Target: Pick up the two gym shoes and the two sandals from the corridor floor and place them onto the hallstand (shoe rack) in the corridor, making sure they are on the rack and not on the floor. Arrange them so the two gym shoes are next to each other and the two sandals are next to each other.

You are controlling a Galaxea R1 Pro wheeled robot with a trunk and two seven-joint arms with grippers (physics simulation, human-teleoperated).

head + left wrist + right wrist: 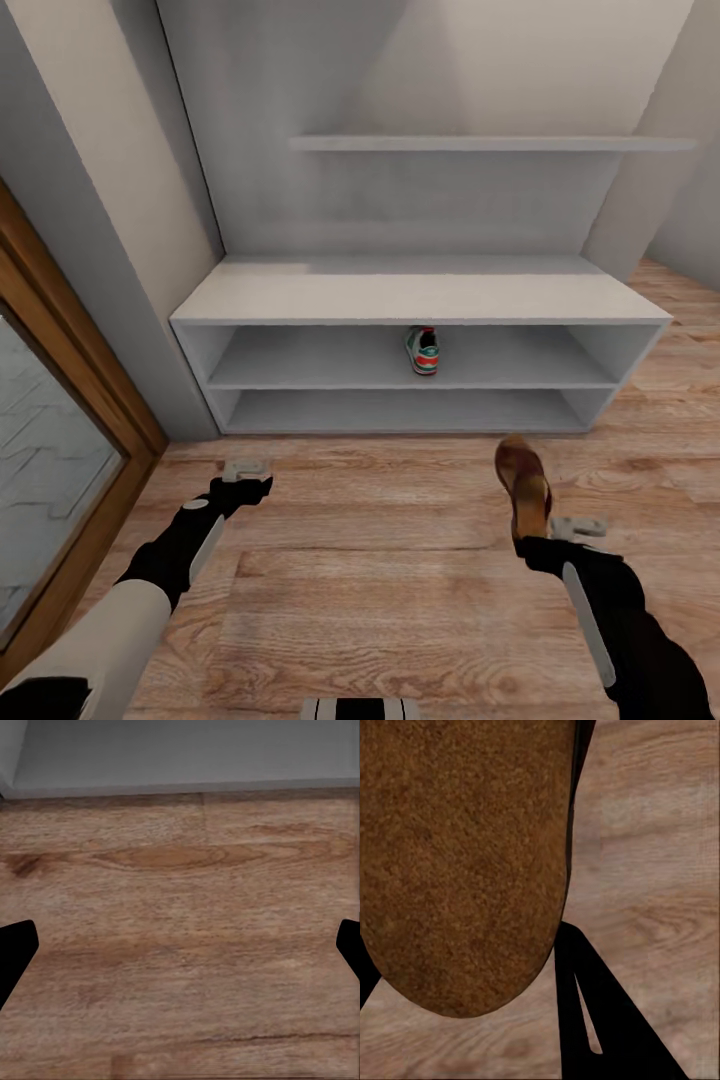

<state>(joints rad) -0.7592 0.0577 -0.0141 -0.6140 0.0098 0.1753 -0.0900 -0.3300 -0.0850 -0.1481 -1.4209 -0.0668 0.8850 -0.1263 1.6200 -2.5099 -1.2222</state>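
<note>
The pale grey hallstand (420, 297) stands ahead against the wall, with two open shelf tiers. One gym shoe (423, 350) sits on its upper tier, near the middle. A brown sandal (523, 483) hangs above the corridor floor (380, 560), and my right gripper (535, 532) is shut on its near end. Up close in the right wrist view, the sandal's brown sole (465, 862) covers much of the picture beside one dark finger (592, 1012). My left gripper (243, 482) hovers open over bare planks, its two fingertips (15, 952) wide apart at the edges of the left wrist view.
A wood-framed glass door (60, 470) runs along the left side. A floating shelf (490, 143) sits high on the hallstand's back panel. Grey walls close in on both sides of the stand. The hallstand's base (180, 757) lies close beyond the left gripper.
</note>
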